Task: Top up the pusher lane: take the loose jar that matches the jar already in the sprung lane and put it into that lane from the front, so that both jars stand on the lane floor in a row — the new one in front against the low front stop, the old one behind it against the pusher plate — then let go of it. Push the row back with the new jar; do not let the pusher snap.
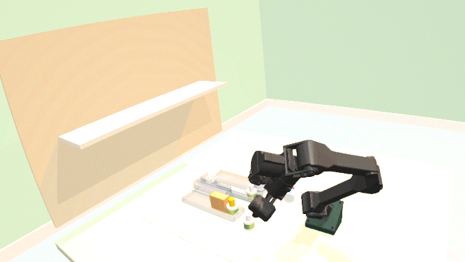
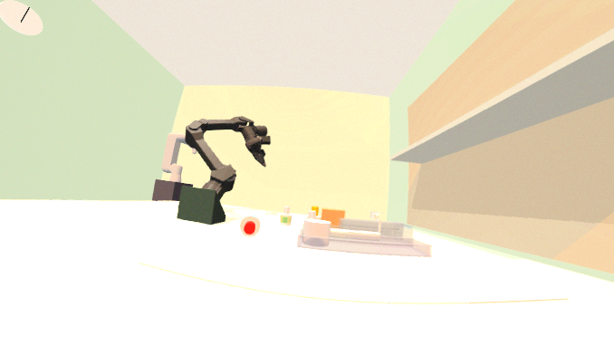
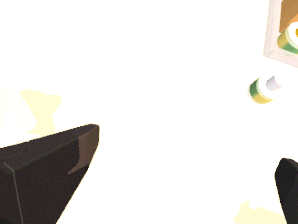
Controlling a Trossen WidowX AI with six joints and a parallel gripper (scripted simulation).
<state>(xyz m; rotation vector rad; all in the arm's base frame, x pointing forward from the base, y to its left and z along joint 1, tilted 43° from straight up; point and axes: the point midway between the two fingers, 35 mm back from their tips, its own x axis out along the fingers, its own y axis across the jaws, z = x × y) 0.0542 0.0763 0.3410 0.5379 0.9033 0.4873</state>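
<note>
The loose jar (image 1: 249, 223) (image 2: 285, 219) (image 3: 262, 90), with a green and yellow label and a pale cap, stands in front of the lanes. A similar pale-capped jar (image 1: 251, 192) stands in the middle clear lane; in the exterior view mostly its cap shows. The pusher plate is too faint to make out surely. My gripper (image 2: 264, 165) (image 3: 188, 151) is open and empty, raised above the table, with its fingers pointing down at a slant. In the wrist view the loose jar is beyond the fingertips, at the upper right, outside the gap.
An orange box (image 1: 219, 201) (image 2: 333, 216) and an orange-capped jar (image 1: 232, 208) (image 3: 288, 41) stand in the neighbouring lane. A wide white tub (image 2: 317, 232) stands in the far lane. A red-capped container (image 1: 290, 195) (image 2: 250, 226) lies near the arm's base. A wall shelf (image 1: 144, 113) is behind the lanes.
</note>
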